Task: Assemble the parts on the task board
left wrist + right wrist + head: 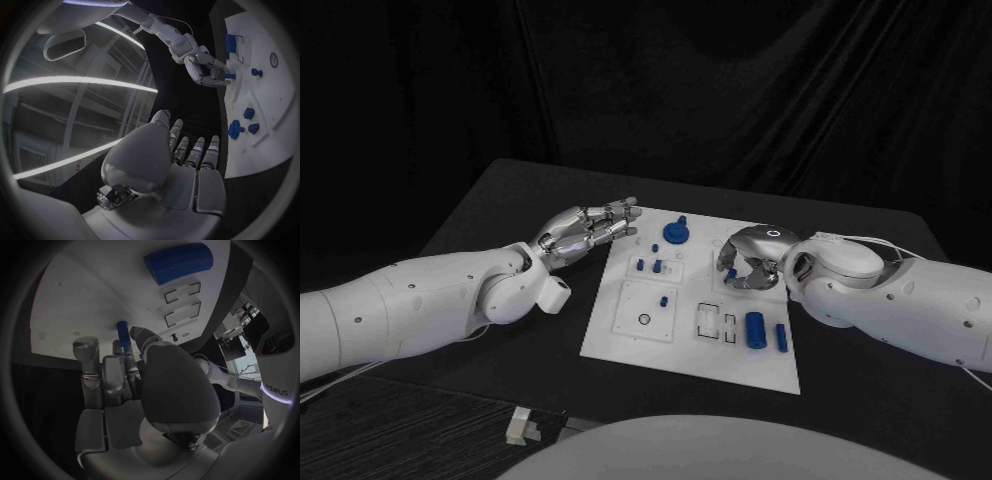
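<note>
Right hand (128,372) pinching small blue peg (122,334) over task board (625,335): light, rigid, slippery; grip mid-shaft; left hand (589,232) empty, fingers extended

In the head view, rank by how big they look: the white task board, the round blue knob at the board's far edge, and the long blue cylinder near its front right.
1. task board, by far the largest.
2. long blue cylinder.
3. round blue knob.
The last two look close, and the knob lies farther from the camera, so their order is unsure.

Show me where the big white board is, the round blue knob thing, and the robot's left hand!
task board (625,340): head view, bare white near corner.
round blue knob (676,233): head view, its round base.
left hand (586,231): head view, middle of the silver hand.
</note>
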Controlling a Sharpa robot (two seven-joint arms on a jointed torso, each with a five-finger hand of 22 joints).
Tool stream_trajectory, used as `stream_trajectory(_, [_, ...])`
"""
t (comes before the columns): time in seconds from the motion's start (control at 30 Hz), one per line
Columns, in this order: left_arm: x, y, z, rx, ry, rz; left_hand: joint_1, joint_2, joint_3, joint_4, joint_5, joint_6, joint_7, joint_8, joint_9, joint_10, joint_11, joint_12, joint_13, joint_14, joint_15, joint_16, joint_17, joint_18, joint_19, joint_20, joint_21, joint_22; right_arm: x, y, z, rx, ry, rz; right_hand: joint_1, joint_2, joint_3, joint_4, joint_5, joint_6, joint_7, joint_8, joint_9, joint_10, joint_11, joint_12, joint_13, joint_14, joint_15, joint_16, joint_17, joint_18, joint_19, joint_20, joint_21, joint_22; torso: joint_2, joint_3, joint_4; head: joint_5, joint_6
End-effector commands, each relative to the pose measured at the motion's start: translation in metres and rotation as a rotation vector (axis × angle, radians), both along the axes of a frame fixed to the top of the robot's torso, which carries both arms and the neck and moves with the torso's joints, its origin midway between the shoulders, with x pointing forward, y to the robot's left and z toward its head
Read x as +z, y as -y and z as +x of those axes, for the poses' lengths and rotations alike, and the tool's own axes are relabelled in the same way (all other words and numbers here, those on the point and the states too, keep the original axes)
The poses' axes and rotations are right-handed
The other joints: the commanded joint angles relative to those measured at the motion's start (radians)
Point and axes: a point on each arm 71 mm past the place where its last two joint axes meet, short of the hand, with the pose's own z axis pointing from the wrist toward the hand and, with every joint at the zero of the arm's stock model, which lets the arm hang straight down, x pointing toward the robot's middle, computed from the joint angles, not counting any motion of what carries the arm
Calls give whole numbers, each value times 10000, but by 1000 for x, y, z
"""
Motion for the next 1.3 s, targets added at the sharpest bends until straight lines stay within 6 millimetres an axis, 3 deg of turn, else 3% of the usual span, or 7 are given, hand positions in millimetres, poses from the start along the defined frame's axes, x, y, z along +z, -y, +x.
stream_trajectory(0.03, [6,0,-1,15,605,-750,57,88,326,-79,110,44,30,146,45,-31,106,153,0,43,122,181,82,-332,34,39,10,-95,-2,3,1,-388,-4,-235,-245,-26,147,42,-201,-100,37,-124,146,-261,37,-160,-50,-20,17,-95,-124,-148,-143,16,-246,1004,3,-1,-3,6,-1])
stream_trajectory(0.33, [5,1,-1,-3,574,-744,66,81,337,-87,123,42,31,146,45,-32,107,150,0,45,125,183,82,-333,33,39,10,-101,-2,5,1,-544,-10,-296,-380,40,-6,-16,-311,-142,24,-133,181,-522,66,-176,14,-72,38,-153,-202,-122,-215,52,-400,966,-2,1,-3,-1,-1])
stream_trajectory(0.67, [5,1,-1,22,575,-733,75,77,353,-94,137,51,33,147,46,-35,108,144,-2,27,121,154,76,-334,39,39,11,-95,-3,6,0,-560,-7,-282,-324,230,189,-260,537,317,139,140,379,-235,38,3,138,-71,21,-117,-171,-119,-214,48,-331,988,4,1,-2,4,-1])
stream_trajectory(0.93, [4,1,-1,19,557,-722,79,75,363,-97,144,41,34,146,44,-37,109,142,-2,17,112,145,74,-335,35,38,9,-108,-2,4,0,-420,106,-98,-329,317,467,-430,744,667,209,382,587,378,-132,79,173,-11,-113,-32,-66,-135,-150,-52,-101,1036,0,1,-1,12,-1])
stream_trajectory(1.3, [3,1,-1,8,510,-693,81,76,370,-98,148,54,36,148,46,-36,110,150,-1,23,110,160,76,-336,35,39,8,-111,2,3,-3,-227,350,248,-228,432,733,-845,807,1076,47,711,963,1663,-471,253,352,36,-384,-29,-38,-163,-105,-295,160,1081,3,2,-1,34,-1])
